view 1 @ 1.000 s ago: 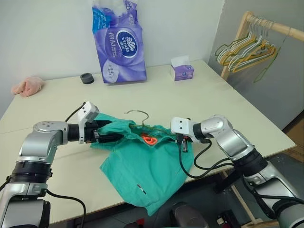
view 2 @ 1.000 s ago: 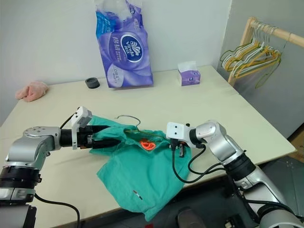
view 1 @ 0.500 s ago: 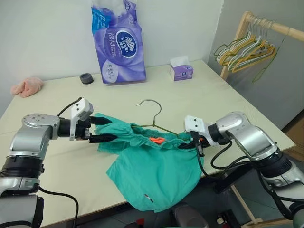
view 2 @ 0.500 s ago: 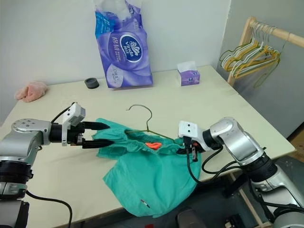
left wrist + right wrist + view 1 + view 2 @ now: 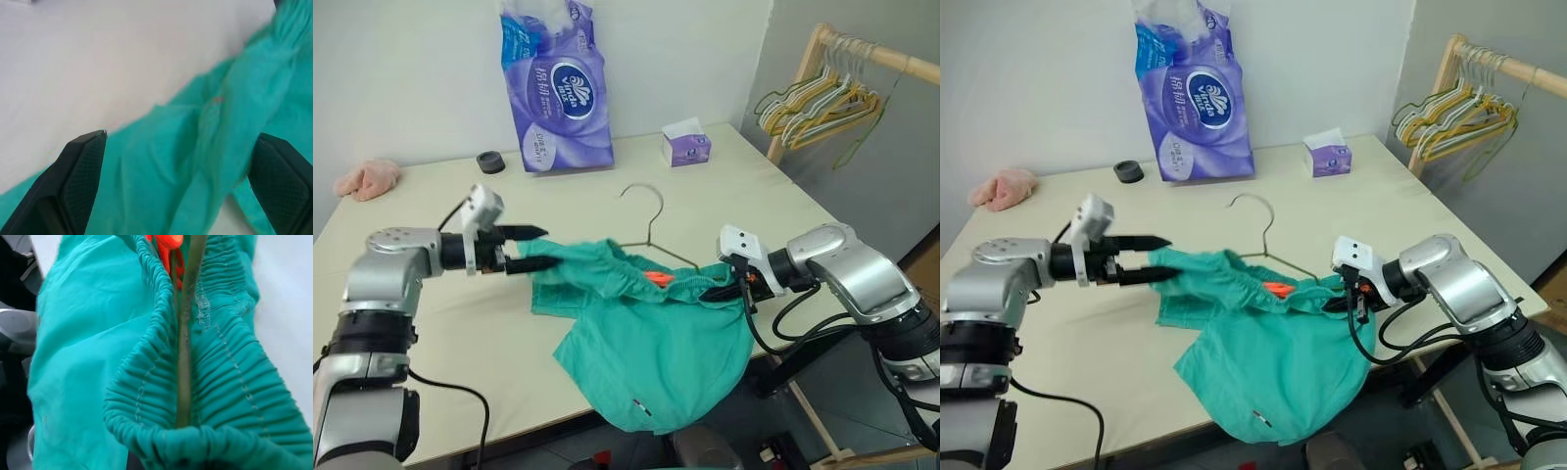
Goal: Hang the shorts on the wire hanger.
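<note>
Left gripper [image 5: 533, 250]: jaws spread wide, held level at the shorts' left waistband corner, gripping nothing. Shorts [image 5: 646, 343]: teal, stretched between both arms, lower part draped over the tabletop [image 5: 783, 196] front edge. Wire hanger [image 5: 651, 230]: threaded inside the waistband, hook rising above it. Right gripper [image 5: 729, 291]: jaws clamped together on waistband and wire.
</note>
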